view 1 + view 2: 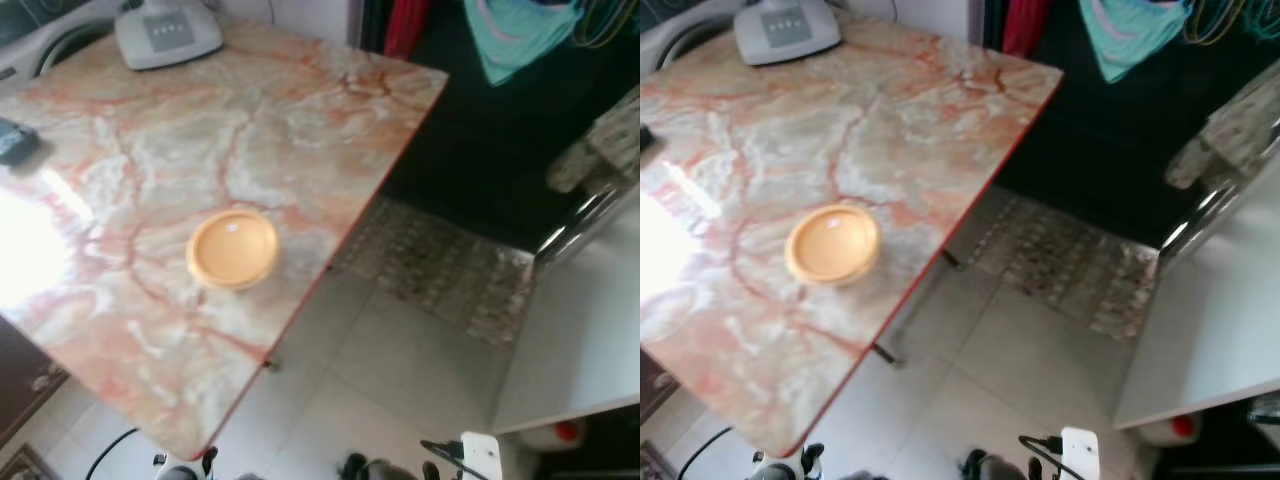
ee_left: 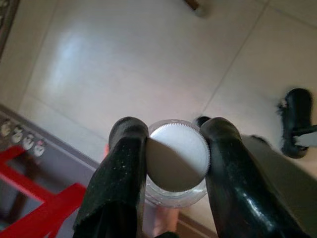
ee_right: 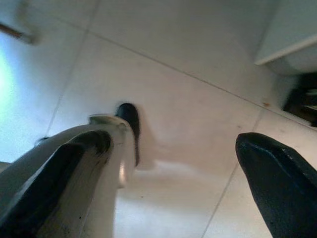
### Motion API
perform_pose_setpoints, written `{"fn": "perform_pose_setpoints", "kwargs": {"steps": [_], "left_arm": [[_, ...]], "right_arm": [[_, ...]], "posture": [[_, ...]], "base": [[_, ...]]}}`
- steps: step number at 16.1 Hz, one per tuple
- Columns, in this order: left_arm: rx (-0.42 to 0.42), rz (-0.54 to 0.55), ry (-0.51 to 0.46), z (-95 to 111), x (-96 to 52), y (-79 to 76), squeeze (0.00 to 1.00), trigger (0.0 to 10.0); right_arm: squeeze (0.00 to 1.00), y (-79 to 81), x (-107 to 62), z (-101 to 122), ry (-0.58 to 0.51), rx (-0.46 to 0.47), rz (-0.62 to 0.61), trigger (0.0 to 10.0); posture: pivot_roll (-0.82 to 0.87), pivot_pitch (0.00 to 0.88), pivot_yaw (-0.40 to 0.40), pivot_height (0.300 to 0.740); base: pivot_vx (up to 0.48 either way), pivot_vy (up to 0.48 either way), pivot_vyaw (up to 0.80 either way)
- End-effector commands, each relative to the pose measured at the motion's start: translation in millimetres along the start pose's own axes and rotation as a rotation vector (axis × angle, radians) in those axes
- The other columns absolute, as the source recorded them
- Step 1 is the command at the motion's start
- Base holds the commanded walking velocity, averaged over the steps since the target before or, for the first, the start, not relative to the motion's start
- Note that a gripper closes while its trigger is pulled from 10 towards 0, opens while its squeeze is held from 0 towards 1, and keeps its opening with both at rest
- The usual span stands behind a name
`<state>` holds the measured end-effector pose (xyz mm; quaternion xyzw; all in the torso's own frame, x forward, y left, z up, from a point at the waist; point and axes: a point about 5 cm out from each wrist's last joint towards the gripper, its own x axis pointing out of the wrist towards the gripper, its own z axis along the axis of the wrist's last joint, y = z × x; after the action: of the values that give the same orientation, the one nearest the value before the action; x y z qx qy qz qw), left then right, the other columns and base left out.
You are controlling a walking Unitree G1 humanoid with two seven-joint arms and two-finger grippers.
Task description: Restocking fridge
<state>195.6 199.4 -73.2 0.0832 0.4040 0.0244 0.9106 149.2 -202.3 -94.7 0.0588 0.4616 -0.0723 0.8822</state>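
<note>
The left gripper [image 2: 171, 163] pinched a jar [image 2: 178, 161] by its white lid over the floor. A tub [image 1: 233, 248] sat on the table [image 1: 330, 110]. The right gripper [image 3: 183, 173], fingers spread, held nothing. Carrying step; next, probably, turning right to the fridge door [image 1: 590, 320].

- A round lidded container [image 1: 232, 249] sits on the table [image 1: 300, 130], near its right edge.
- A device [image 1: 166, 31] stands at the table's far end.
- A patterned mat [image 1: 440, 268] lies on the floor right of the table.
</note>
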Motion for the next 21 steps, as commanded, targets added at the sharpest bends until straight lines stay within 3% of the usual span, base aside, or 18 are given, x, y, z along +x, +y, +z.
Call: {"fn": "perform_pose_setpoints", "kwargs": {"steps": [1, 21], "left_arm": [[0.023, -0.002, 0.053, -13.3, -3.0, 1.5, 0.00, 10.0], [-0.005, -0.033, 0.046, -7.5, -1.1, -2.8, 0.00, 10.0]], "right_arm": [[0.00, -0.3, -3.7, -18.0, 0.069, 0.010, -0.006, 10.0], [0.00, 1.2, -2.7, -16.2, 0.077, -0.002, 0.003, 10.0]], "posture": [[-0.03, 0.204, 0.035, 0.740], [-0.04, 0.197, 0.039, 0.740]], "base": [[0.000, -0.480, -0.68], [0.000, -0.029, -0.66]]}}
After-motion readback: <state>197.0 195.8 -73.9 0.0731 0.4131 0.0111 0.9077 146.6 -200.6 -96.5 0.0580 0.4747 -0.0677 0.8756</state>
